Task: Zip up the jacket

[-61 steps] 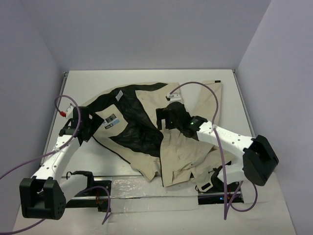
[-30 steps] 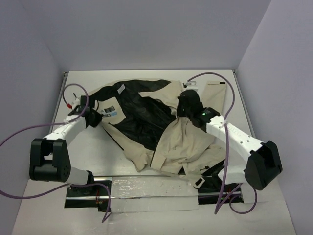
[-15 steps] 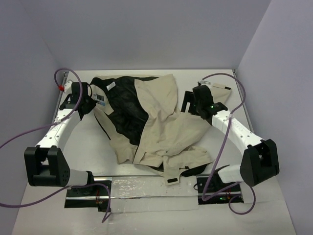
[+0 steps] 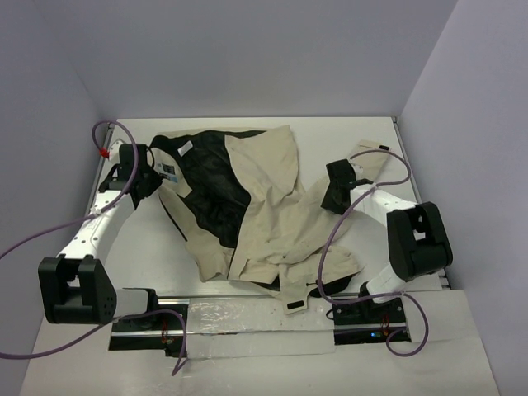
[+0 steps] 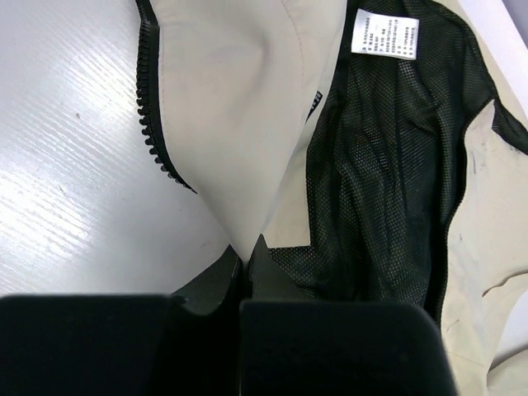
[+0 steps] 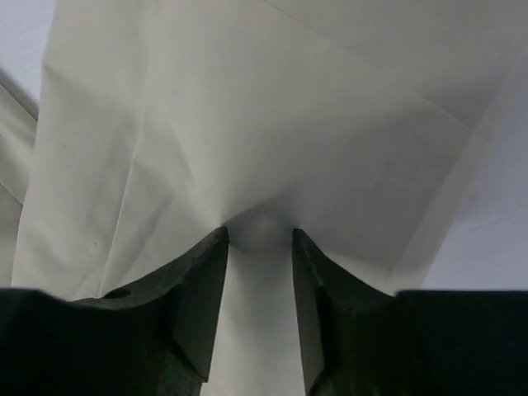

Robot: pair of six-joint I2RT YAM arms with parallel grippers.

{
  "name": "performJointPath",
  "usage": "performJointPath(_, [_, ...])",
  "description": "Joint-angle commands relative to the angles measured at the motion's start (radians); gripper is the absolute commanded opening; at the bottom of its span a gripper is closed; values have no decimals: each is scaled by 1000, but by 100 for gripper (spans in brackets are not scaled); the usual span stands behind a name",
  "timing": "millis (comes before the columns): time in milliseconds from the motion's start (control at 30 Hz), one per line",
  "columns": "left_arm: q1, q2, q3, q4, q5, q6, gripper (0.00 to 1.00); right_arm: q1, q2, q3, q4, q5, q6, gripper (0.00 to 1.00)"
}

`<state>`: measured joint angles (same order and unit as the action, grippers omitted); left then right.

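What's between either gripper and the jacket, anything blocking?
Nothing visible. The left gripper is pinched on the beige fabric jacket with black mesh lining beside its open zipper teeth; the right gripper has a beige fold between its fingers.

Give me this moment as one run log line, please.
jacket: lying open, unzipped | left gripper: shut on beige fold beside zipper teeth | right gripper: closing on beige fabric | black lining, white label: exposed

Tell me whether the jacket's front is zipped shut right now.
No, the jacket lies spread open with its black mesh lining exposed and one row of zipper teeth unjoined.
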<state>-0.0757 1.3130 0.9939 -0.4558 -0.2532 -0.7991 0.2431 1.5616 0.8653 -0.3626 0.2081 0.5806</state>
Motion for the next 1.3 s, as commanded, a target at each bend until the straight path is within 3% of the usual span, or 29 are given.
performJointPath(0, [-1, -45, 10, -9, 10, 24, 0, -15, -37, -17, 84, -6, 56, 0])
performJointPath(300, [-1, -99, 36, -33, -5, 55, 0, -164, -444, -128, 45, 228, 22, 0])
performJointPath(367, [-1, -108, 25, -25, -1, 55, 0, -175, -486, -145, 67, 229, 6, 0])
performJointPath(467, [-3, -106, 7, -13, 9, 52, 0, -143, -507, -142, 128, 88, -76, 3])
performJointPath(567, [-3, -92, -1, -15, 15, 45, 0, -33, -462, -79, 160, -28, -159, 35])
performJointPath(600, [-3, -92, -8, -15, 19, 44, 0, 68, -436, -48, 146, -39, -201, 57])
performJointPath(633, [-3, -94, -10, -12, 22, 45, 0, 149, -384, 12, 119, -34, -223, 73])
performJointPath(667, [-3, -99, -16, -8, 26, 45, 0, 200, -337, 63, 96, -40, -235, 82])
performJointPath(800, [-10, -123, -27, 2, 43, 47, 0, 265, -119, 256, 68, -159, -216, 93])
performJointPath(967, [-12, -135, -6, -23, 40, 54, 0, 294, 105, 408, 85, -284, -206, 95])
performJointPath(1033, [-12, -140, -5, -24, 42, 49, 0, 296, 186, 432, 120, -395, -188, 93])
performJointPath(1133, [-12, -141, -9, -21, 49, 43, 0, 318, 289, 469, 130, -445, -164, 63])
performJointPath(1167, [-13, -141, -8, -22, 48, 43, 0, 321, 300, 467, 140, -438, -156, 38])
performJointPath(1200, [-13, -140, -8, -25, 46, 44, 0, 319, 288, 445, 153, -426, -142, 20])
performJointPath(1267, [-13, -140, -9, -31, 36, 47, 0, 309, 234, 389, 200, -392, -117, 0])
